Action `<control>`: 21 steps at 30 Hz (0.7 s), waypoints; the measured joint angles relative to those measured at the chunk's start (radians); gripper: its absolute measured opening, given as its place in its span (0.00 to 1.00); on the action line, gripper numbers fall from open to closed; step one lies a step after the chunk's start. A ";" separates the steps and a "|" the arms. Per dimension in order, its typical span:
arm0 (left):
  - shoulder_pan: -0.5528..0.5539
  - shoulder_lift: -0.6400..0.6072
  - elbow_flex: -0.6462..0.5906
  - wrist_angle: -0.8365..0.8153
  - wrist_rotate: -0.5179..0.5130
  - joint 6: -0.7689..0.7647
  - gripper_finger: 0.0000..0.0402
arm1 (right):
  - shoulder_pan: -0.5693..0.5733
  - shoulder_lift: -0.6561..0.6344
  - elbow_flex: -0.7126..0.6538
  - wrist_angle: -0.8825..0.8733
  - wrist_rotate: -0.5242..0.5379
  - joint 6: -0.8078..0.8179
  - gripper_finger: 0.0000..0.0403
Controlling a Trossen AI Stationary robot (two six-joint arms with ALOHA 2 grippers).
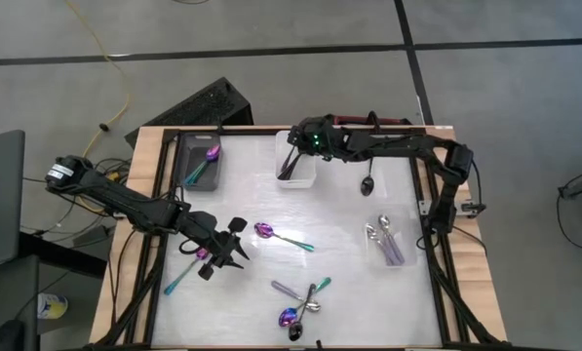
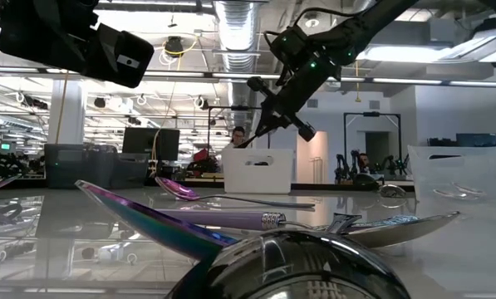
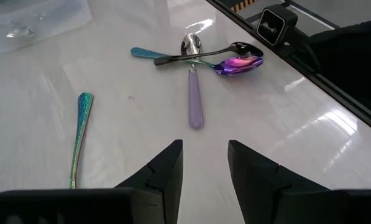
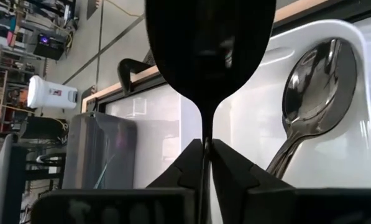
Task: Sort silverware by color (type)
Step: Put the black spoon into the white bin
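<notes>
My right gripper (image 1: 296, 154) hovers over the white bin (image 1: 308, 178) at the table's far side, shut on a glossy black spoon (image 4: 210, 50). A second black spoon (image 4: 316, 81) lies inside that bin. My left gripper (image 1: 228, 250) is open, well above the table's left middle, touching nothing. Its wrist view looks at a crossed pile of black, silver and purple spoons (image 3: 204, 56) near the table's near edge. A teal-handled spoon (image 3: 79, 137) lies flat beside it. Another iridescent purple spoon (image 1: 281, 236) lies mid-table, and one black spoon (image 1: 367, 183) lies right of the white bin. My right gripper pinches the black spoon between its two fingers at the thin neck (image 4: 205, 134) just behind the bowl. The bowl sticks out beyond the fingertips and the handle runs back between them. The fingers slant down from above, and the spoon is lifted clear above the white bin (image 2: 257, 170).
A grey bin (image 1: 201, 161) at the far left holds purple spoons. A clear bin (image 1: 388, 244) at the right holds silver spoons. A purple-and-teal spoon (image 1: 181, 275) lies by the left gripper. The table's raised wooden frame (image 1: 144, 195) borders all sides.
</notes>
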 joint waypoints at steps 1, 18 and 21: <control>0.000 0.000 0.000 0.000 0.000 0.000 0.28 | 0.000 0.000 0.000 0.000 0.003 0.000 0.16; 0.000 0.000 0.000 -0.004 0.000 0.000 0.28 | -0.005 -0.007 0.000 0.008 0.000 -0.052 0.40; 0.000 0.000 0.000 -0.012 0.000 0.000 0.28 | -0.013 -0.031 0.001 0.026 -0.014 -0.141 0.43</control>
